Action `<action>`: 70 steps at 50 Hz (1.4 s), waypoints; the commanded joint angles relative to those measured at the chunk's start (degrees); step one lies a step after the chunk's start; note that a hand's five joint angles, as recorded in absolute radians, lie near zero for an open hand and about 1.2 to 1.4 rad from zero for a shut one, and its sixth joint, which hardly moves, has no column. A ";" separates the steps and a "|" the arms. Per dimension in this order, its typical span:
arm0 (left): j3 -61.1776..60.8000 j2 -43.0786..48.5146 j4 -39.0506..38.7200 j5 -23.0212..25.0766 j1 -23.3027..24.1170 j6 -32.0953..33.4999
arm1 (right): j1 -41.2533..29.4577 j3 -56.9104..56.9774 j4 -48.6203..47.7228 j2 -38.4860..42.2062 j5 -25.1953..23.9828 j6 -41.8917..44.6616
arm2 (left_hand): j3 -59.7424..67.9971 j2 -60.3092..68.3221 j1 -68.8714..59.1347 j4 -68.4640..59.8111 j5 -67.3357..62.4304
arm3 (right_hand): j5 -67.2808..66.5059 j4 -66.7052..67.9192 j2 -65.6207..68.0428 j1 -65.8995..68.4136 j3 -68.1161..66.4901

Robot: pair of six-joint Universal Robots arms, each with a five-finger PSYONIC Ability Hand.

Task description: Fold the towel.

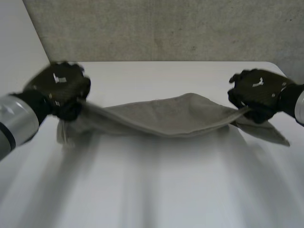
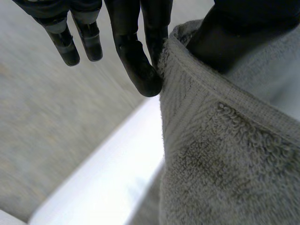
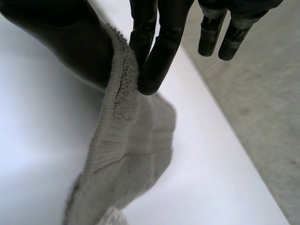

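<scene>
Grey terry towel (image 1: 166, 116), rectangular with a woven band along its hem, stretches across the far half of the white bench (image 1: 152, 190), running from near the left edge to near the right edge. It is held at both ends, and its long near edge sags in the middle. Whether that sagging part touches the bench cannot be told. The black left hand (image 1: 59, 90) has the towel's left end, where a bunch of cloth droops below it towards the bench. In the left wrist view the hemmed edge is pinched between two straight fingers (image 2: 138, 65) and the thumb, while the other fingers stand clear of the cloth. The black right hand (image 1: 259, 92) has the towel's right end, and a pointed flap of cloth trails beyond it towards the right edge of the bench. In the right wrist view the hem is clamped in the same way between two fingers (image 3: 157, 56) and the thumb, with the rest of the towel hanging below the fingertips over the bench. A speckled grey wall (image 1: 166, 28) stands behind the far edge.
</scene>
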State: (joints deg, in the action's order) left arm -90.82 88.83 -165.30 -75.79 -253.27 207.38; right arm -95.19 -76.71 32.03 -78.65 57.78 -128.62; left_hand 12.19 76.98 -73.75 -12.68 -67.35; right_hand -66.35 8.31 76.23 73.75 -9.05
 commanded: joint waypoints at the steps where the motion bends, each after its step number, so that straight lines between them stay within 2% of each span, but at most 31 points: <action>1: -3.40 4.16 4.89 -0.32 -0.47 7.52 | -0.34 -0.64 2.86 4.47 1.19 8.91 | -2.19 3.02 -6.25 2.68 -2.65 | -3.65 1.69 3.77 6.25 -0.95; 8: -1.12 16.64 4.37 -0.50 -0.56 9.62 | -3.07 3.05 3.04 12.82 5.06 11.72 | -2.19 3.02 -6.25 2.68 -2.65 | -3.65 1.69 3.77 6.25 -0.95; 10: 4.56 22.24 1.48 -1.02 -0.21 9.71 | -5.87 8.74 0.59 17.54 7.33 11.55 | -2.19 3.02 -6.25 2.68 -2.65 | -3.65 1.69 3.77 6.25 -0.95; 11: 4.59 22.26 1.47 -1.03 -0.21 9.71 | -5.88 8.77 0.58 17.56 7.34 11.55 | -2.19 3.02 -6.25 2.68 -2.65 | -3.65 1.69 3.77 6.25 -0.95; 13: 11.59 26.20 -4.56 -3.74 -0.04 9.63 | -7.81 12.81 -2.23 20.38 8.84 11.55 | -2.19 3.02 -6.25 2.68 -2.65 | -3.65 1.69 3.77 6.25 -0.95; 14: 11.63 26.22 -4.60 -3.75 -0.03 9.62 | -9.73 17.77 -7.11 22.73 10.66 11.11 | -2.19 3.02 -6.25 2.68 -2.65 | -3.65 1.69 3.77 6.25 -0.95; 15: 15.80 27.52 -10.60 -6.36 0.40 9.36 | -9.75 17.82 -7.16 22.75 10.68 11.11 | -2.19 3.02 -6.25 2.68 -2.65 | -3.65 1.69 3.77 6.25 -0.95; 16: 15.84 27.54 -10.66 -6.39 0.41 9.36 | -10.97 21.48 -11.59 23.97 11.64 10.76 | -2.19 3.02 -6.25 2.68 -2.65 | -3.65 1.69 3.77 6.25 -0.95; 17: 18.72 28.06 -19.45 -9.17 1.19 9.01 | -12.20 25.43 -18.16 24.76 12.61 9.80 | -2.19 3.02 -6.25 2.68 -2.65 | -3.65 1.69 3.77 6.25 -0.95; 18: 18.75 28.07 -19.54 -9.20 1.20 9.01 | -12.21 25.47 -18.23 24.77 12.62 9.79 | -2.19 3.02 -6.25 2.68 -2.65 | -3.65 1.69 3.77 6.25 -0.95; 20: 22.51 27.89 -42.98 -13.49 3.65 9.19 | -13.87 30.46 -34.15 24.25 14.10 4.98 | -2.19 3.02 -6.25 2.68 -2.65 | -3.65 1.69 3.77 6.25 -0.95; 21: 22.52 27.89 -43.09 -13.51 3.66 9.19 | -13.88 30.48 -34.23 24.24 14.11 4.96 | -2.19 3.02 -6.25 2.68 -2.65 | -3.65 1.69 3.77 6.25 -0.95; 23: 22.61 26.75 -62.77 -13.16 5.41 9.45 | -13.88 31.18 -50.33 20.66 16.30 -4.14 | -2.19 3.02 -6.25 2.68 -2.65 | -3.65 1.69 3.77 6.25 -0.95; 24: 22.61 26.75 -62.87 -13.16 5.41 9.45 | -13.88 31.18 -50.40 20.64 16.31 -4.19 | -2.19 3.02 -6.25 2.68 -2.65 | -3.65 1.69 3.77 6.25 -0.95; 25: 22.35 25.35 -70.35 -12.81 5.33 8.93 | -13.53 30.31 -55.01 17.86 16.48 -8.80 | -2.19 3.02 -6.25 2.68 -2.65 | -3.65 1.69 3.77 6.25 -0.95; 26: 21.83 23.51 -74.52 -12.20 5.85 8.75 | -13.09 29.95 -56.28 15.39 16.22 -13.28 | -2.19 3.02 -6.25 2.68 -2.65 | -3.65 1.69 3.77 6.25 -0.95; 29: 21.56 21.83 -75.70 -11.40 6.12 8.66 | -12.56 29.86 -56.11 14.22 15.69 -16.84 | -2.19 3.02 -6.25 2.68 -2.65 | -3.65 1.69 3.77 6.25 -0.95; 31: 20.95 20.34 -73.78 -9.48 6.64 7.52 | -11.07 28.46 -55.06 13.26 13.42 -20.52 | -2.19 3.02 -6.25 2.68 -2.65 | -3.65 1.69 3.77 6.25 -0.95; 32: 20.94 20.33 -73.77 -9.47 6.65 7.52 | -11.07 28.46 -55.06 13.26 13.41 -20.53 | -2.19 3.02 -6.25 2.68 -2.65 | -3.65 1.69 3.77 6.25 -0.95; 34: 19.46 20.16 -70.88 -7.10 6.03 5.42 | -9.93 26.18 -51.30 12.47 9.21 -20.62 | -2.19 3.02 -6.25 2.68 -2.65 | -3.65 1.69 3.77 6.25 -0.95; 37: 17.69 19.98 -69.37 -6.21 5.77 4.18 | -9.40 25.20 -49.26 11.76 6.90 -20.71 | -2.19 3.02 -6.25 2.68 -2.65 | -3.65 1.69 3.77 6.25 -0.95; 39: 13.76 20.07 -67.27 -3.94 5.33 2.16 | -7.47 22.67 -46.54 11.33 2.79 -20.71 | -2.19 3.02 -6.25 2.68 -2.65 | -3.65 1.69 3.77 6.25 -0.95; 40: 13.74 20.07 -67.26 -3.93 5.33 2.15 | -7.46 22.65 -46.53 11.32 2.77 -20.71 | -2.19 3.02 -6.25 2.68 -2.65 | -3.65 1.69 3.77 6.25 -0.95; 42: 9.45 20.42 -65.86 -2.27 4.37 1.45 | -6.24 18.81 -45.57 11.15 -0.55 -20.62 | -2.19 3.02 -6.25 2.68 -2.65 | -3.65 1.69 3.77 6.25 -0.95; 48: 3.19 21.56 -64.10 -1.82 1.20 1.45 | -5.97 12.81 -45.13 11.41 -5.14 -20.53 | -2.19 3.02 -6.25 2.68 -2.65 | -3.65 1.69 3.77 6.25 -0.95; 53: -2.78 25.77 -61.56 -1.03 -0.03 1.80 | -6.32 2.12 -44.78 13.86 -9.87 -19.75 | -2.19 3.02 -6.25 2.68 -2.65 | -3.65 1.69 3.77 6.25 -0.95; 56: -3.75 26.83 -60.58 -1.03 -0.12 1.80 | -6.67 -0.46 -44.51 15.28 -10.59 -18.60 | -2.19 3.02 -6.25 2.68 -2.65 | -3.65 1.69 3.77 6.25 -0.95; 59: -5.16 28.68 -58.56 -0.94 -0.30 1.89 | -6.94 -4.85 -43.37 17.65 -10.76 -13.85 | -2.19 3.02 -6.25 2.68 -2.65 | -3.65 1.69 3.77 6.25 -0.95; 64: -6.22 30.35 -52.60 -0.94 -0.21 1.98 | -7.55 -8.11 -36.19 20.64 -9.63 1.75 | -2.19 3.02 -6.25 2.68 -2.65 | -3.65 1.69 3.77 6.25 -0.95; 70: -5.86 29.82 -47.05 -0.76 -0.12 2.59 | -7.38 -6.61 -29.04 20.03 -7.33 4.95 | -2.19 3.02 -6.25 2.68 -2.65 | -3.65 1.69 3.77 6.25 -0.95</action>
State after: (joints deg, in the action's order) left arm -97.12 119.11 -217.85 -76.66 -253.52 209.46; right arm -102.53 -84.77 -4.39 -58.28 48.07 -128.69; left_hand 12.19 76.99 -74.18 -12.68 -67.48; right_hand -66.69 8.31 76.24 74.00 -9.09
